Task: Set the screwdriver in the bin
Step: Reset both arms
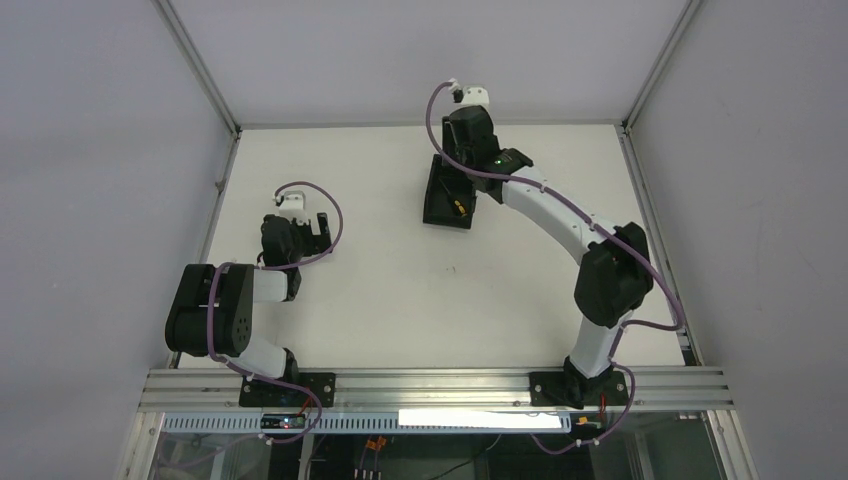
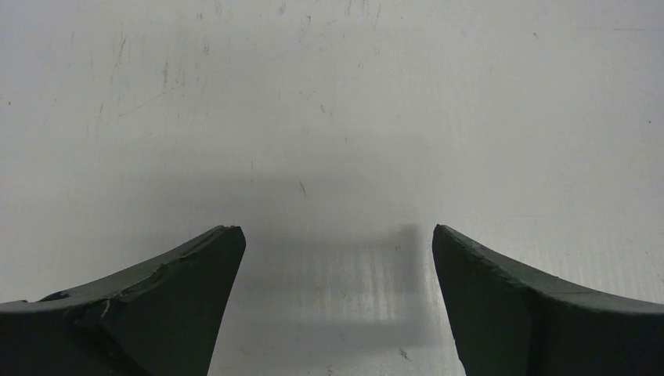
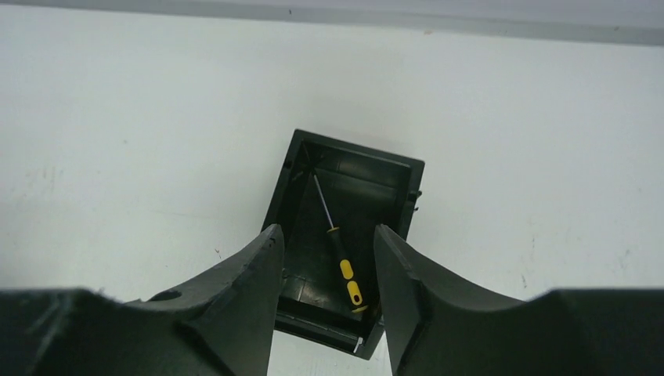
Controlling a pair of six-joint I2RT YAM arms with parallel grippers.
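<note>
Right wrist view: screwdriver [image 3: 338, 254] lies flat inside the bin [image 3: 391, 184], shaft aimed at the far corner, yellow-and-black end nearest the camera. Right gripper [image 3: 327, 231] hovers above it, fingers apart, holding nothing. Left gripper [image 2: 337, 231] hangs over the table [image 2: 329, 94], spread wide, well apart from the bin.

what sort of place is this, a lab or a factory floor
Probably a robotics lab test cell: the left arm and right arm are bolted to an aluminium rail at the edge of a white table, plain walls box it in, and a bin holds a screwdriver.
</note>
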